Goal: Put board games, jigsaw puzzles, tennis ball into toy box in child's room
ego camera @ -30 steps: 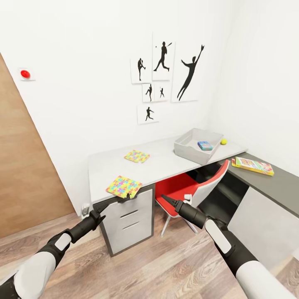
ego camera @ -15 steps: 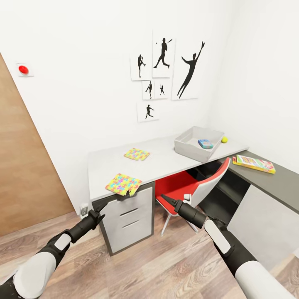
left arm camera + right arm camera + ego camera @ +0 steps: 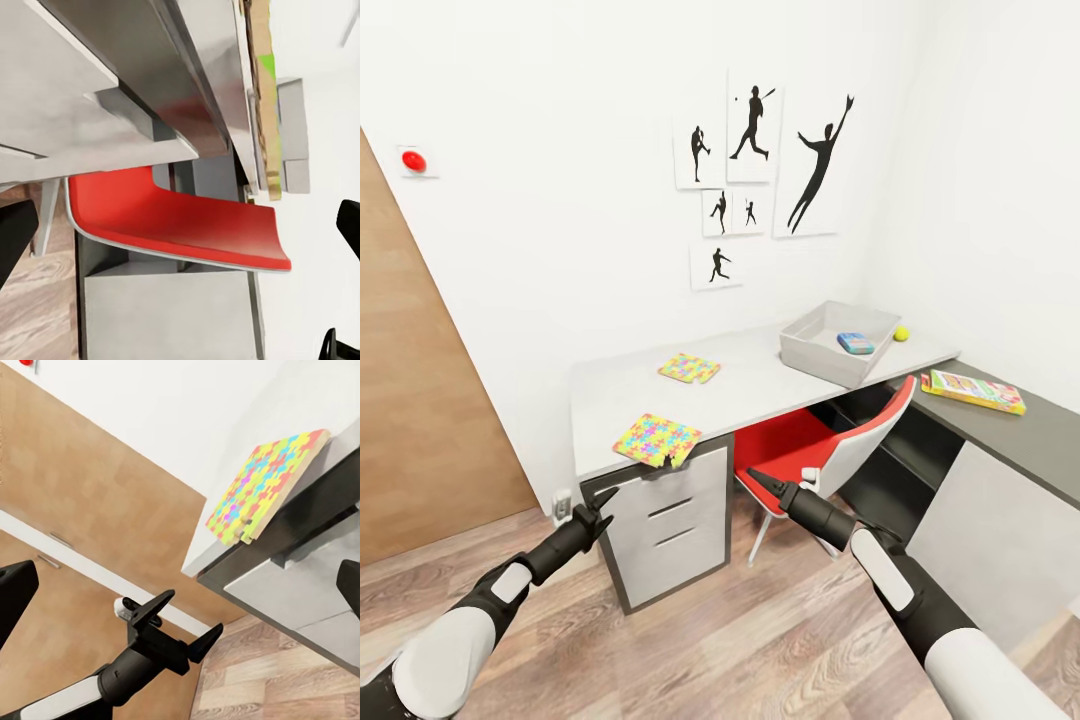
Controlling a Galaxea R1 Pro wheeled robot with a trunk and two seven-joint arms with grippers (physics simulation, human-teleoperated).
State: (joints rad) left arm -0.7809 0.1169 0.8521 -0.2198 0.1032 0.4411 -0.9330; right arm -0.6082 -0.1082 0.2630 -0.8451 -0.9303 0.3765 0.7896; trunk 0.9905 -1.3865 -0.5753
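Only the head camera has drifted slightly; both claws, left claw point(image 3: 598, 505) and right claw point(image 3: 757, 482), hang open and empty below the table point(image 3: 760, 375), one small toy point(image 3: 854, 344) in the toy box point(image 3: 838, 343), puzzles point(image 3: 656, 439), tennis ball point(image 3: 901, 334) outside.

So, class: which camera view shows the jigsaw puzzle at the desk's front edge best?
The head view: the near jigsaw puzzle lies face-up, complete, overhanging the desk edge. The right wrist view shows it large but slanted, from above the edge. The left wrist view catches just a thin edge-on strip.
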